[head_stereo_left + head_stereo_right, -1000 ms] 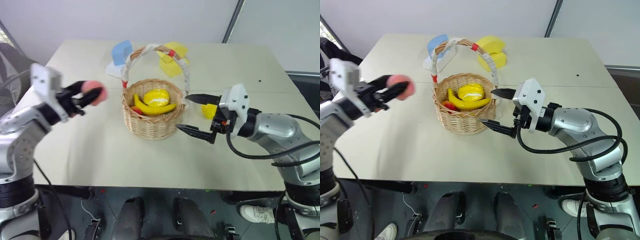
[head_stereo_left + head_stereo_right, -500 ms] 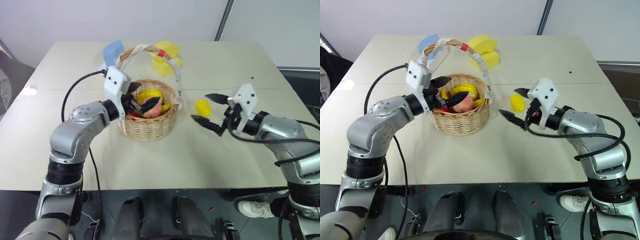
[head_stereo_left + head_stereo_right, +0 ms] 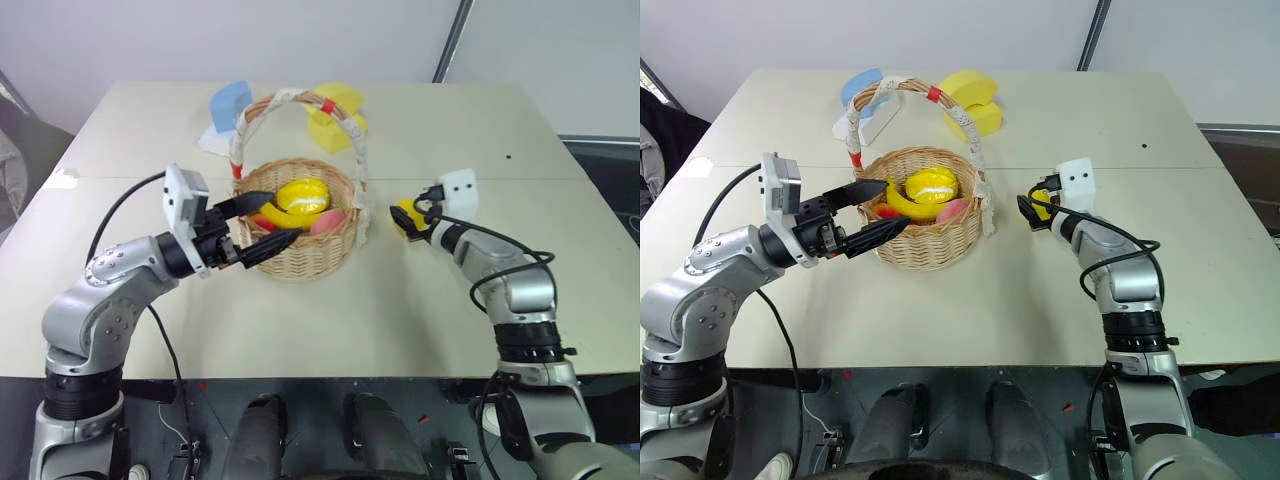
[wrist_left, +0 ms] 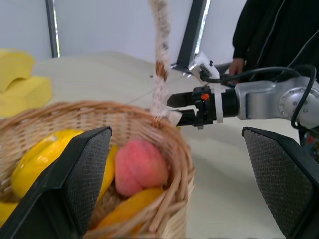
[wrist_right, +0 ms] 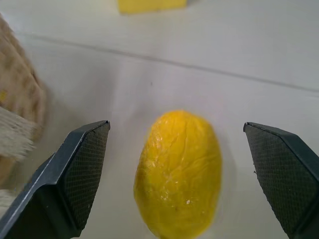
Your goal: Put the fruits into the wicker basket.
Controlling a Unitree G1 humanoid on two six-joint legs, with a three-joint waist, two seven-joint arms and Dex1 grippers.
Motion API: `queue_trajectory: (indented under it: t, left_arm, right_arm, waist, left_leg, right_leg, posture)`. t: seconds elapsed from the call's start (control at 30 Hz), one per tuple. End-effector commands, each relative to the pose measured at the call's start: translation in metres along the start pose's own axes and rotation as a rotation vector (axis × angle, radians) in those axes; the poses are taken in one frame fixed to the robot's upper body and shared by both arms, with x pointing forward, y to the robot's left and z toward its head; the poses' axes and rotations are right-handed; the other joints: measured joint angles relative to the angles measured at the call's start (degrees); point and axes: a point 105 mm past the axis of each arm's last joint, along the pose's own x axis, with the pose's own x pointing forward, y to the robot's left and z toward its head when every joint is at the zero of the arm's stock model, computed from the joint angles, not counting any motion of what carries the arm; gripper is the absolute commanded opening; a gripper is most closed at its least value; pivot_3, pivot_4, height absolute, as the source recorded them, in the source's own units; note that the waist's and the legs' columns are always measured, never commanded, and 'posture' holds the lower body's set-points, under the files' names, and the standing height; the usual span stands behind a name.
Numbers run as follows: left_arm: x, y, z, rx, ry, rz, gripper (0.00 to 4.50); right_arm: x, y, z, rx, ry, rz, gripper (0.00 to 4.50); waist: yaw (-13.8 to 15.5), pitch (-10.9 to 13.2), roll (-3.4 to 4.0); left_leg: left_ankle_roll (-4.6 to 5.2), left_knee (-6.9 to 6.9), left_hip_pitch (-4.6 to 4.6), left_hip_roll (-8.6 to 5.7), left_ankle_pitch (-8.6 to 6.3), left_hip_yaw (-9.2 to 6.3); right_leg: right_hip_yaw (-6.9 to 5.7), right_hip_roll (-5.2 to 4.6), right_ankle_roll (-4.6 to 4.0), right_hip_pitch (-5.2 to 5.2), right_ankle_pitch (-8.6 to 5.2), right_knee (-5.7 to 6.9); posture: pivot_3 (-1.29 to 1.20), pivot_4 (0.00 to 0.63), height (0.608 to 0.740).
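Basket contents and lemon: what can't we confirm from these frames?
- Wicker basket bottom: its near wall and the fruit on top hide it, head views.
- Peach underside: buried among the yellow fruit, left wrist view.
- Lemon near end: cut off by the frame edge, right wrist view.

silver-grey jointed arms, black cables, white camera blocks at the wrists, black two-fingered left hand point(image 3: 862, 210)

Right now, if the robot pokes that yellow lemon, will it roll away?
Probably a little. The lemon is oval and lies loose on the smooth table, so a poke might make it wobble or roll sideways. Its skin looks shiny, so the right gripper could slip.
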Motion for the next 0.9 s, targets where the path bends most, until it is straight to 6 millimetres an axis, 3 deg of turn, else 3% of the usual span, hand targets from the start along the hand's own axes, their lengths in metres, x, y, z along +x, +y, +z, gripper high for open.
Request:
queue_trajectory:
  t: [0.03, 0.07, 0.13, 0.3, 0.47, 0.53, 0.57, 0.63, 0.7, 0.77, 0.9]
  left_arm:
    - [0.000, -0.008, 0.010, 0.060, -0.025, -0.018, 4.48]
    - [0.000, -0.008, 0.010, 0.060, -0.027, -0.014, 4.48]
    - [-0.001, -0.008, 0.010, 0.062, -0.027, -0.008, 4.50]
    - [-0.005, -0.003, 0.010, 0.067, -0.024, 0.017, 4.50]
    - [-0.025, 0.011, 0.008, 0.075, -0.004, 0.091, 4.50]
    - [-0.033, 0.016, 0.007, 0.077, -0.004, 0.116, 4.50]
    - [-0.036, 0.017, 0.006, 0.079, -0.002, 0.125, 4.50]
    - [-0.047, 0.022, 0.003, 0.081, -0.006, 0.153, 4.50]
    - [-0.052, 0.025, 0.002, 0.077, -0.013, 0.165, 4.50]
    - [-0.053, 0.025, 0.002, 0.076, -0.018, 0.166, 4.50]
    - [-0.050, 0.021, 0.002, 0.077, -0.022, 0.163, 4.50]
  right_arm:
    - [0.002, -0.009, 0.007, -0.047, -0.012, -0.063, 4.50]
    - [0.003, -0.010, 0.006, -0.054, -0.011, -0.069, 4.50]
    - [0.004, -0.009, 0.007, -0.038, -0.022, -0.056, 3.94]
    - [-0.005, -0.004, 0.022, -0.065, -0.089, -0.009, 1.89]
    - [-0.038, 0.000, 0.039, -0.280, -0.133, 0.124, 1.89]
    - [-0.058, 0.012, 0.041, -0.400, -0.137, 0.260, 1.89]
    - [-0.066, 0.019, 0.041, -0.434, -0.137, 0.326, 1.89]
    - [-0.100, 0.053, 0.045, -0.478, -0.162, 0.586, 1.89]
    - [-0.119, 0.079, 0.051, -0.457, -0.180, 0.737, 1.89]
    - [-0.119, 0.103, 0.066, -0.415, -0.244, 0.795, 1.89]
    - [-0.097, 0.148, 0.090, -0.373, -0.320, 0.788, 1.89]
  waist:
    - [0.0, 0.0, 0.00]
    - [-0.1, 0.0, 0.00]
    - [-0.2, 0.0, 0.00]
    - [-0.4, 0.0, 0.01]
    - [-0.1, 0.0, 0.03]
    - [0.2, 0.0, 0.03]
    - [0.1, 0.0, -0.01]
    - [-0.1, 0.0, 0.05]
    - [-0.5, 0.0, 0.05]
    - [-1.1, 0.0, 0.01]
    - [-1.7, 0.0, 0.00]
  left_leg:
    - [0.00, 0.00, 0.00, 0.00, 0.00, 0.00]
    - [0.00, 0.00, 0.00, 0.00, 0.00, 0.01]
    - [0.00, 0.00, 0.00, -0.01, 0.00, 0.00]
    - [0.00, -0.02, 0.02, 0.01, 0.00, -0.01]
    - [0.01, -0.05, 0.01, 0.01, 0.00, -0.01]
    - [0.01, -0.06, -0.01, 0.00, 0.00, -0.01]
    - [0.02, -0.06, -0.01, 0.00, -0.01, 0.00]
    - [0.02, -0.05, -0.01, 0.01, -0.01, 0.01]
    - [0.02, -0.07, 0.05, 0.07, -0.02, 0.03]
    - [0.02, -0.07, 0.13, 0.16, -0.02, 0.03]
    - [0.00, -0.06, 0.21, 0.20, -0.01, -0.03]
  right_leg:
    - [0.00, 0.00, 0.00, 0.00, 0.00, 0.00]
    - [0.00, 0.00, -0.01, 0.00, 0.00, 0.00]
    - [0.00, 0.00, -0.02, 0.00, -0.01, 0.00]
    - [0.00, 0.04, 0.05, -0.01, 0.03, 0.01]
    - [0.00, 0.02, 0.10, -0.02, 0.05, 0.00]
    - [-0.02, -0.02, -0.03, -0.03, -0.04, -0.04]
    - [-0.02, -0.03, -0.01, -0.01, -0.06, -0.06]
    - [-0.02, -0.02, -0.02, -0.01, -0.07, -0.09]
    - [-0.01, 0.01, -0.03, -0.01, -0.07, -0.07]
    - [-0.01, 0.09, -0.07, 0.00, -0.04, -0.03]
    - [-0.03, 0.15, -0.26, 0.02, 0.06, 0.01]
  posture:
    - [0.00, 0.150, 0.740]
    - [0.00, 0.150, 0.740]
    - [0.00, 0.150, 0.740]
    - [0.00, 0.150, 0.740]
    - [0.00, 0.150, 0.740]
    - [0.00, 0.150, 0.740]
    - [0.00, 0.150, 0.740]
    - [0.00, 0.150, 0.740]
    - [0.00, 0.150, 0.740]
    - [0.00, 0.150, 0.740]
    - [0.00, 0.150, 0.740]
